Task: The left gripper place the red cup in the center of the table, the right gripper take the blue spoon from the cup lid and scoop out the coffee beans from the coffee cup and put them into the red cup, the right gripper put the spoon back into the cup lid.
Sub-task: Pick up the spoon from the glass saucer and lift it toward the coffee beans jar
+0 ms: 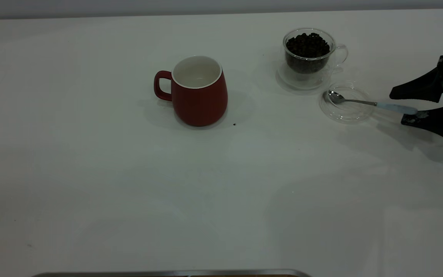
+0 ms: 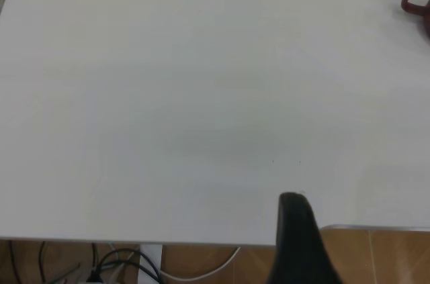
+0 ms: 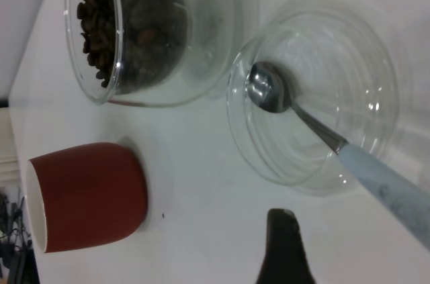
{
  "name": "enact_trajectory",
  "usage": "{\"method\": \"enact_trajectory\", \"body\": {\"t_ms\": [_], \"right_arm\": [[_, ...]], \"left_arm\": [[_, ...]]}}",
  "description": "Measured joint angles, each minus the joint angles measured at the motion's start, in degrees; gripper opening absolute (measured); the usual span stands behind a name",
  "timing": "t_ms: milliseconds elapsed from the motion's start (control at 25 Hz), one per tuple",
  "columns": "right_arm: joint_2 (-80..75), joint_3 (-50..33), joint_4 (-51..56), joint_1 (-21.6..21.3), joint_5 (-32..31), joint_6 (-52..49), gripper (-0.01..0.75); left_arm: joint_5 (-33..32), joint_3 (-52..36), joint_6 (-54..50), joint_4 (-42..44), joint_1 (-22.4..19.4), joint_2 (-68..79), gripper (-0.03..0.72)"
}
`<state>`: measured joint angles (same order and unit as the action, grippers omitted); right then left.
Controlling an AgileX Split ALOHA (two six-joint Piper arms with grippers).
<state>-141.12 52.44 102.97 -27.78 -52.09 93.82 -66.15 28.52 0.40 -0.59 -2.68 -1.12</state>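
Note:
The red cup stands upright mid-table, handle to the left, its white inside empty; it also shows in the right wrist view. The clear coffee cup with coffee beans stands at the back right. The blue spoon lies with its bowl in the cup lid, handle pointing right. My right gripper is open, its fingers on either side of the handle's end, not closed on it. My left gripper hangs by the table's edge, far from the cup, open and empty.
The white table stretches wide around the cup. One stray bean lies just right of the red cup's base. A metal strip runs along the near edge. Cables and a wooden floor show beyond the table's edge in the left wrist view.

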Motion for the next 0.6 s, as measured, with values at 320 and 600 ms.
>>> {"method": "enact_trajectory", "body": {"t_ms": [320,600], "right_arm": [[-1.0,0.5,0.0,0.0,-0.2,-0.1,0.587],[-2.0,1.0,0.0,0.0,-0.2,-0.1,0.570]], "left_arm": [[0.0,0.0,0.0,0.0,0.0,0.0,0.538],[0.0,0.0,0.0,0.0,0.0,0.0,0.538]]}}
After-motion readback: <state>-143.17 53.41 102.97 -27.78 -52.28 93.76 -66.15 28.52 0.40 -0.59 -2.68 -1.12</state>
